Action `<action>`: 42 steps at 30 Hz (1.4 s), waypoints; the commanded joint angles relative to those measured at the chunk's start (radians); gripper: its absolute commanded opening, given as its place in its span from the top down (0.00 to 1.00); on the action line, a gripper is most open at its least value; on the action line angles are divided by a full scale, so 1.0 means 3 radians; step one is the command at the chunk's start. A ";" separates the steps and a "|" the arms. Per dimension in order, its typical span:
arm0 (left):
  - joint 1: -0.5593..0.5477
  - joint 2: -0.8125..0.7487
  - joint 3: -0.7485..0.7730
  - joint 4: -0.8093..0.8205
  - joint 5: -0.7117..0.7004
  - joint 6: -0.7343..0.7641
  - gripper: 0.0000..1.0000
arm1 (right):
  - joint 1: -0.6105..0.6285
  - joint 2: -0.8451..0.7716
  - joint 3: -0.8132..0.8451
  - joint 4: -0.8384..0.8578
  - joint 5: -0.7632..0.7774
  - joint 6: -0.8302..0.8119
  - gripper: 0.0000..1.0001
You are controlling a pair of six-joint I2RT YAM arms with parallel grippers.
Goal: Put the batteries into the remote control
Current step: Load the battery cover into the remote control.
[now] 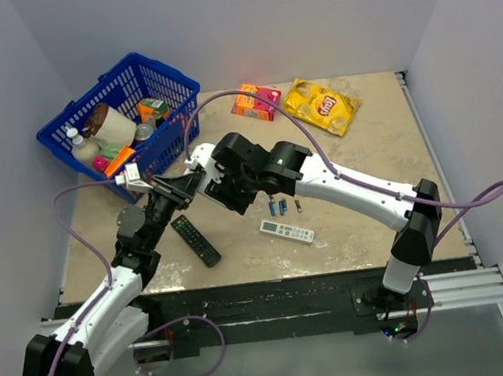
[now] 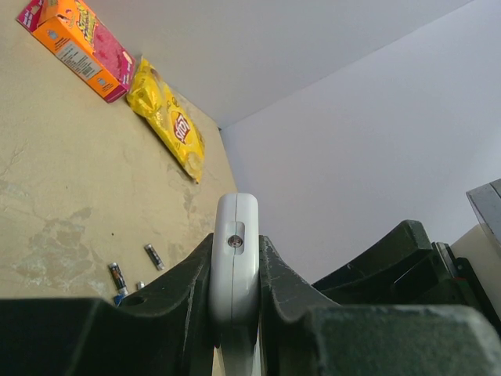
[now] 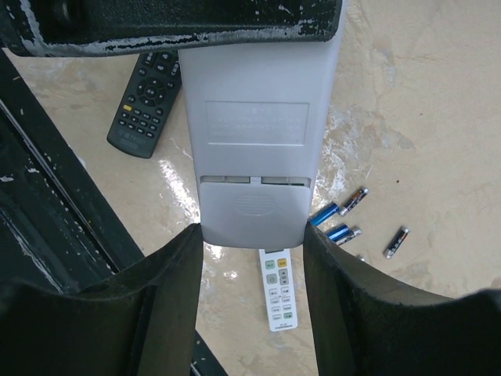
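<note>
Two grippers are met on the remote control (image 3: 254, 125). Its far end is clamped edge-on between the closed jaws of the left gripper (image 2: 235, 266). Its near end, plain back showing, is pinched at both sides by the half-spread jaws of the right gripper (image 3: 252, 235). Beyond the right jaws a black remote (image 3: 149, 102), a slim white remote (image 3: 278, 294) and the batteries (image 3: 340, 215) are seen lying apart.

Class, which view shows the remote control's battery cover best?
Right wrist view: the remote control turns its plain back, battery cover included, squarely to it. Left wrist view shows only its end edge, in the left pincer; in the top view the arms cover nearly all.
</note>
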 commanded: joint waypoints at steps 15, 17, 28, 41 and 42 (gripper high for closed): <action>-0.0031 -0.0056 0.0182 0.0160 0.0039 -0.0219 1.00 | 0.0031 -0.0036 0.0100 0.0107 0.0044 0.0023 0.58; -0.0031 -0.0056 0.0166 0.0181 0.0034 -0.0280 1.00 | 0.0031 -0.0015 0.0110 0.0096 0.0029 0.0023 0.56; -0.0031 -0.0040 0.0120 0.0273 0.0029 -0.0449 1.00 | 0.0026 0.0016 0.0187 -0.0006 0.0024 -0.0063 0.49; -0.0031 -0.0045 0.0064 0.0360 0.0024 -0.0577 1.00 | 0.0026 0.0072 0.0259 -0.0062 0.0019 -0.0094 0.44; -0.0031 -0.0051 0.0054 0.0370 0.0024 -0.0602 1.00 | 0.0026 0.0077 0.0264 -0.0072 0.0013 -0.0094 0.44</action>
